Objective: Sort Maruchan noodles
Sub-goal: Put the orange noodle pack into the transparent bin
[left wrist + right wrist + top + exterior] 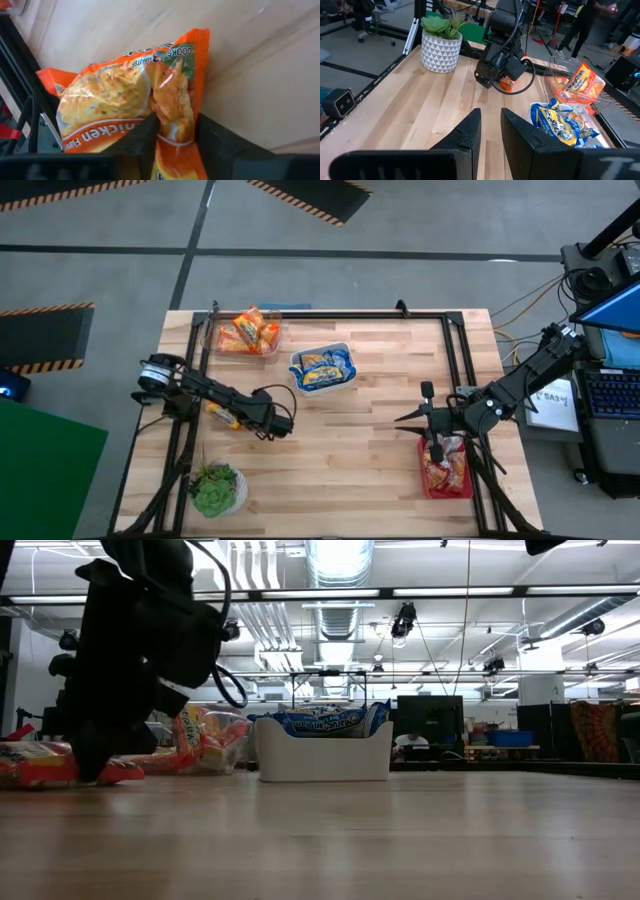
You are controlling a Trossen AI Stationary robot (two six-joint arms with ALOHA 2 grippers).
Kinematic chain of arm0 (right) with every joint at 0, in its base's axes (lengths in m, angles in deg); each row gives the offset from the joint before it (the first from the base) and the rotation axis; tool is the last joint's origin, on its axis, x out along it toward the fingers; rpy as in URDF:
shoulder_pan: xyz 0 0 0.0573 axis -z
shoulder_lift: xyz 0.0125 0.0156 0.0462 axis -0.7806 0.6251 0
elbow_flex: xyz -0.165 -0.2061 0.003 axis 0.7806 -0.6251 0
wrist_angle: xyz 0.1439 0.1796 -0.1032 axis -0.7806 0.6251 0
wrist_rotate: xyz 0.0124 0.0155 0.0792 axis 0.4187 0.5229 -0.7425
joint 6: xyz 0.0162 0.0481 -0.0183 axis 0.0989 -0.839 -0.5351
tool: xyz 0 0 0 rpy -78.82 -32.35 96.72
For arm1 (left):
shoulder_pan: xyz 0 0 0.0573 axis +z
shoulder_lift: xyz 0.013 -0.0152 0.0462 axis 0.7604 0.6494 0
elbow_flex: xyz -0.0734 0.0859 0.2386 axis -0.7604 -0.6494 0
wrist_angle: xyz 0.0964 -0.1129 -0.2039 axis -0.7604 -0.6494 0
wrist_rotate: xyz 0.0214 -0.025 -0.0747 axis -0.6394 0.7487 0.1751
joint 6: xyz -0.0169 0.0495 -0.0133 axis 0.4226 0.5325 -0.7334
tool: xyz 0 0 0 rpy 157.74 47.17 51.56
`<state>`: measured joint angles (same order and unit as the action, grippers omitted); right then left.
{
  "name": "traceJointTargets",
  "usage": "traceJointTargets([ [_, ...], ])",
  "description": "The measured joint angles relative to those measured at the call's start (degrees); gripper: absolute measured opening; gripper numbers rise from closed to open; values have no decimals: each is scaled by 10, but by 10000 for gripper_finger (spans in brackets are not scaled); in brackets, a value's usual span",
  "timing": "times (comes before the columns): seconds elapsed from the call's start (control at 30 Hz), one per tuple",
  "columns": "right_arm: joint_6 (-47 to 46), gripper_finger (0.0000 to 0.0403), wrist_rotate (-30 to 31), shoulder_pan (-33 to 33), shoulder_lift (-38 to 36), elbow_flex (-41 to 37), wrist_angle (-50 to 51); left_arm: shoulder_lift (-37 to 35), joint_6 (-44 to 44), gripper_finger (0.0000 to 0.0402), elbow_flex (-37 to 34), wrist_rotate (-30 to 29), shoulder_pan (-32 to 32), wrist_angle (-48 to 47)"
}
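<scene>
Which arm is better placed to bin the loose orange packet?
Left: the left gripper is closing on the orange packet; the right gripper sits across the table over the red bin.

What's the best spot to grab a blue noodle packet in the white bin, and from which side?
Probably a crinkled upper edge, coming from straight above. The blue packets stick up past the rim of the white bin, and its walls would block a sideways approach.
</scene>
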<state>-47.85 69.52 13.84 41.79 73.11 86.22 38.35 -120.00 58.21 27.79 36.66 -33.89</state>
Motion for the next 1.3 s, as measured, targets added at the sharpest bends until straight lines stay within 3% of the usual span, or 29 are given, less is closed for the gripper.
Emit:
traceJointTargets([
  [0.2, -1, 63, 0, 0, 0, 0, 1, -2, 12, 14, 8, -2, 0, -9],
  [0.4, -4, 63, 0, 0, 0, 0, 8, -60, 30, 4, 48, -54, -1, -61],
  [0.87, -4, 63, 0, 0, 0, 0, 9, -355, -28, 1, 61, -279, 34, -102],
  [1.07, -2, 63, 0, 0, 0, 0, 8, -414, 43, 1, 82, -346, 97, -101],
  [1.3, 0, 63, 0, 0, 0, 0, 8, -417, 211, 0, 115, -344, 260, -90],
])
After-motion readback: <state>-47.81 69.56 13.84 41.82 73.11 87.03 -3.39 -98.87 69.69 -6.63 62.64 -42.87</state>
